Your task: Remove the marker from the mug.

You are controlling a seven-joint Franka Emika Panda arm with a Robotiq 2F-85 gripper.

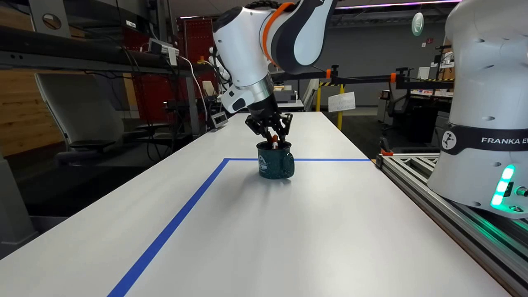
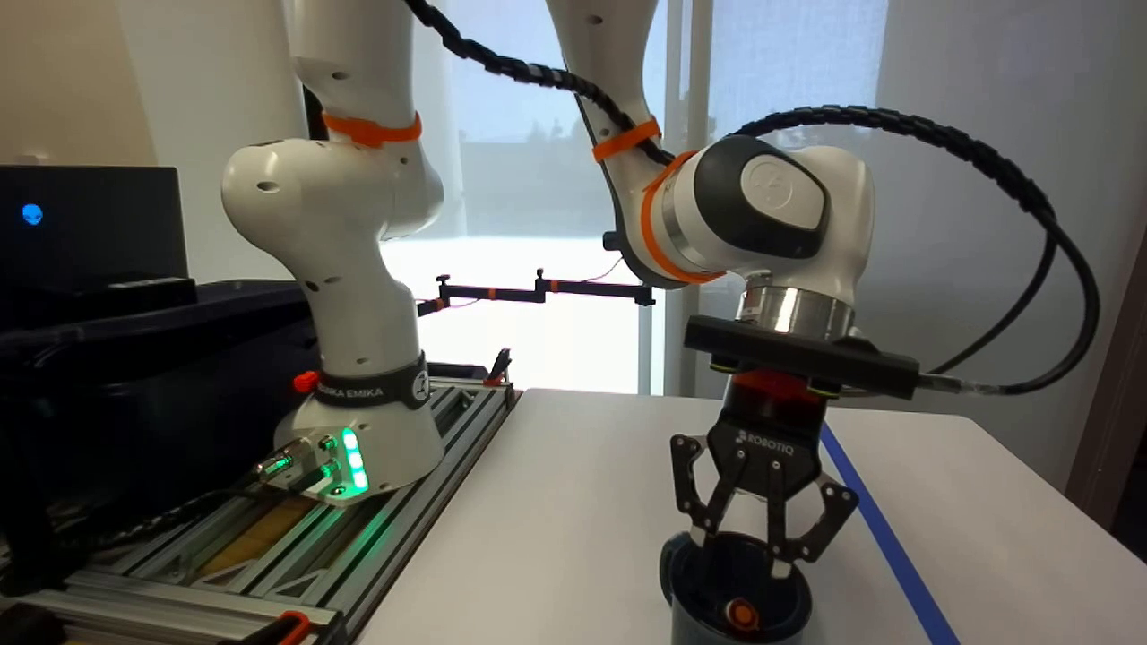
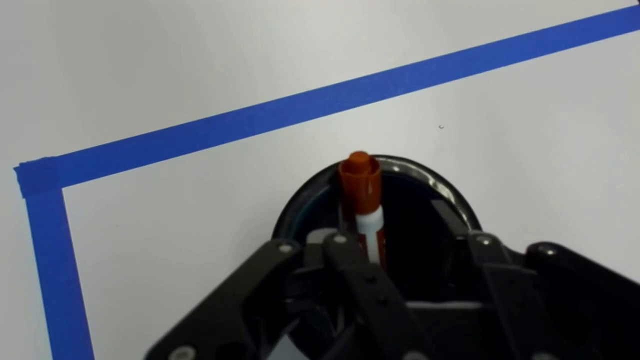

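The dark teal mug (image 1: 275, 166) stands upright on the table; its rim also shows in the wrist view (image 3: 445, 189) and in an exterior view (image 2: 688, 627). The marker (image 3: 367, 197) has an orange-red cap and a white band. It leans inside the mug with its cap at the rim; the cap also shows in both exterior views (image 1: 275, 145) (image 2: 742, 614). My gripper (image 2: 749, 569) points down at the mug's mouth, fingers apart and reaching inside the rim. In the wrist view the left finger covers the marker's lower part; I cannot tell whether they touch.
Blue tape (image 3: 280, 114) marks lines on the white table (image 1: 288, 231) beside the mug. The mug's handle (image 1: 291, 165) sticks out to one side. The robot's base (image 1: 482, 173) stands on a metal rail along the table's edge. A shelf frame (image 1: 90, 62) is beyond the other edge.
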